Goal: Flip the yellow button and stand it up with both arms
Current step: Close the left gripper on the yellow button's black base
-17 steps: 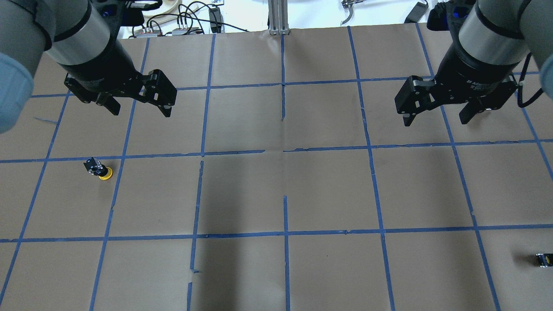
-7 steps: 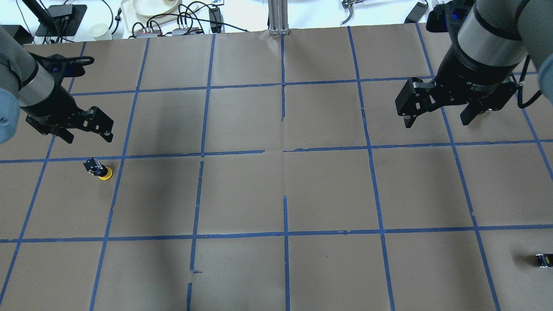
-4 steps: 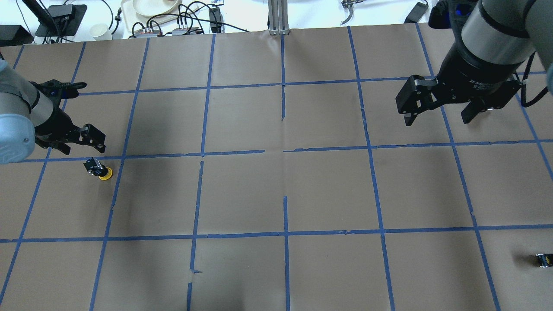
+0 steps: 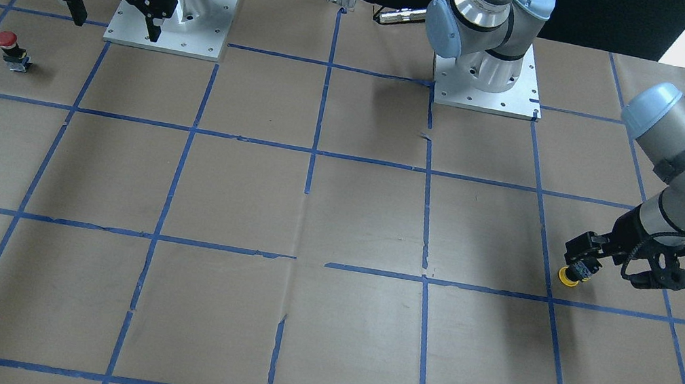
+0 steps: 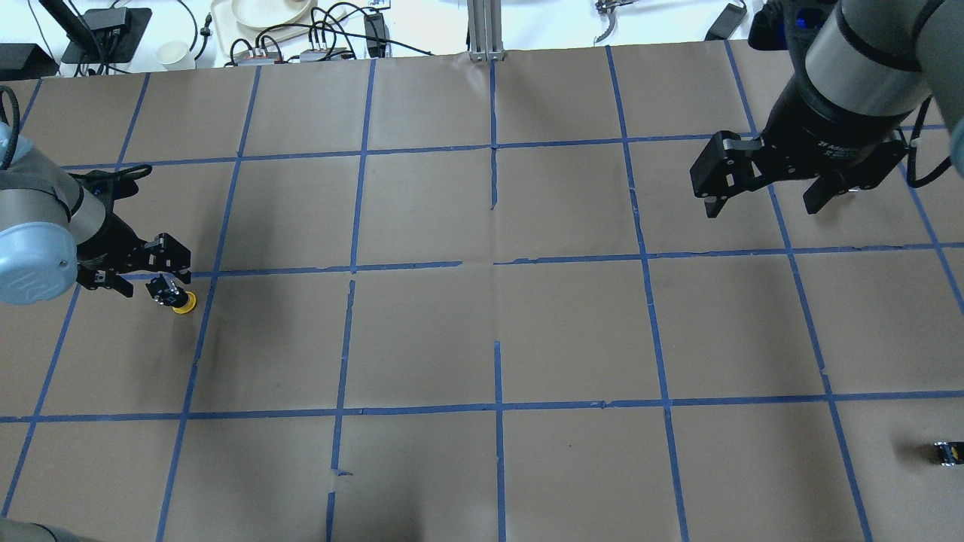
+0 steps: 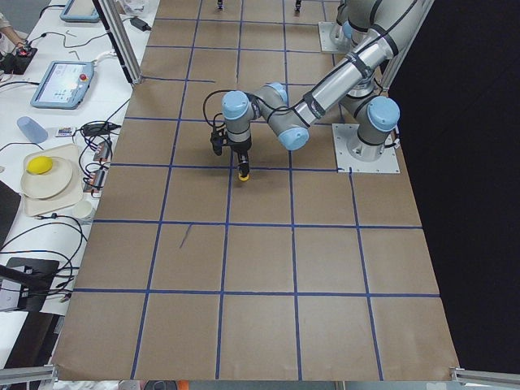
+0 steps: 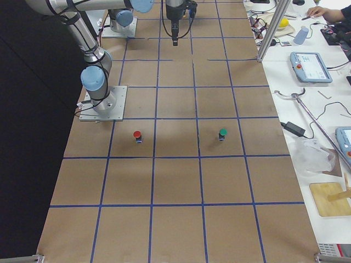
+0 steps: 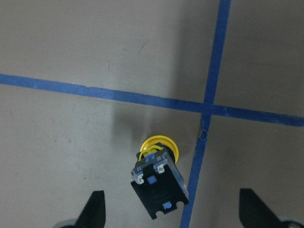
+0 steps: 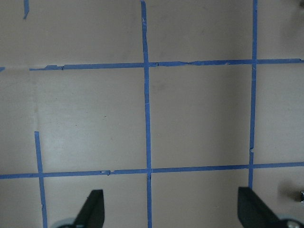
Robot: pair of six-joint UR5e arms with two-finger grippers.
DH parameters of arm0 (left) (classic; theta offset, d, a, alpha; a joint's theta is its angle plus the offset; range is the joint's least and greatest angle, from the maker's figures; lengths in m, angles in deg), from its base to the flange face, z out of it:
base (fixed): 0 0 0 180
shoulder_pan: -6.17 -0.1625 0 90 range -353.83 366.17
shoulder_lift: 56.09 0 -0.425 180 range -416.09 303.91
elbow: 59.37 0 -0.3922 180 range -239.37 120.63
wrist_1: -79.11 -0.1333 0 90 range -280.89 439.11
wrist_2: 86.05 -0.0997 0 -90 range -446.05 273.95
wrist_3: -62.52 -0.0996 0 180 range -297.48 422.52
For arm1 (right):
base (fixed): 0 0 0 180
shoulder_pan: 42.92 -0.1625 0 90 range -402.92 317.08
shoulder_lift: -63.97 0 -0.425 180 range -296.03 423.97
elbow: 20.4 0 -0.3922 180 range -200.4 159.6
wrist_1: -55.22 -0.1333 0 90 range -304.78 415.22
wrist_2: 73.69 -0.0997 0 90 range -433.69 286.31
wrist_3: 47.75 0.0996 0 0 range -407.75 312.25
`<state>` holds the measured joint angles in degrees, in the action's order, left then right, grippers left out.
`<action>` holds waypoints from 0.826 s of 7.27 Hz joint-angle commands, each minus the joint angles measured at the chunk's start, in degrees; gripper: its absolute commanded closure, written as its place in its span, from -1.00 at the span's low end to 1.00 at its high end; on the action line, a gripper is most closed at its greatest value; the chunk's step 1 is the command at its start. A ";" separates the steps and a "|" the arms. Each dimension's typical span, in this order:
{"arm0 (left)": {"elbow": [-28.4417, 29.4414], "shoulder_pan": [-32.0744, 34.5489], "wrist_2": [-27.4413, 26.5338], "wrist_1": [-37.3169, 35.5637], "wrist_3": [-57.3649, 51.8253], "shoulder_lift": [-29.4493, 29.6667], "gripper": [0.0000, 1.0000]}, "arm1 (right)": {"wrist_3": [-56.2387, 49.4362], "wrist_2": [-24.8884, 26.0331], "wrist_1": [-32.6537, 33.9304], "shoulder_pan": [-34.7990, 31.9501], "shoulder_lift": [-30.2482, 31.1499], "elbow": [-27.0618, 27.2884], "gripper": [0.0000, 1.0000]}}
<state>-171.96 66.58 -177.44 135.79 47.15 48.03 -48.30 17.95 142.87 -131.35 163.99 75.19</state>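
The yellow button [image 5: 175, 296] rests cap-down and tilted on the brown paper at the table's left, its black and grey body up; it also shows in the front view [image 4: 572, 274] and the left wrist view [image 8: 159, 183]. My left gripper [image 5: 145, 272] is open and low over it. In the left wrist view the body sits between the spread fingertips [image 8: 93, 209], with no contact. My right gripper [image 5: 763, 202] is open and empty, held high over the far right of the table [image 4: 114, 20].
A red-capped button [image 4: 8, 47] stands near the right arm's base. A green-capped button [image 7: 222, 133] shows in the right side view. A small black switch block [image 5: 947, 453] lies at the near right edge. Blue tape lines grid the paper. Cables and dishes line the far edge.
My left gripper has come down and to the left from high over the table, and now hangs open around the yellow button. The right gripper has barely moved. The button has not moved.
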 commanded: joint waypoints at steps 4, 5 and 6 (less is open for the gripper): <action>0.61 -0.03 0.16 -0.17 2.98 1.09 0.34 | 0.37 0.12 -2.04 0.02 0.01 0.13 -1.00; 0.70 -0.03 0.24 -0.26 2.45 1.00 0.62 | -0.06 0.64 -2.14 0.19 0.01 0.13 -1.00; 1.05 0.23 0.85 -0.08 2.88 0.04 0.65 | 0.02 0.74 -1.62 0.11 0.01 0.13 -1.00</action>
<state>-171.23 66.61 -177.08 135.61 49.88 48.83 -48.21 18.44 141.01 -131.24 163.99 75.31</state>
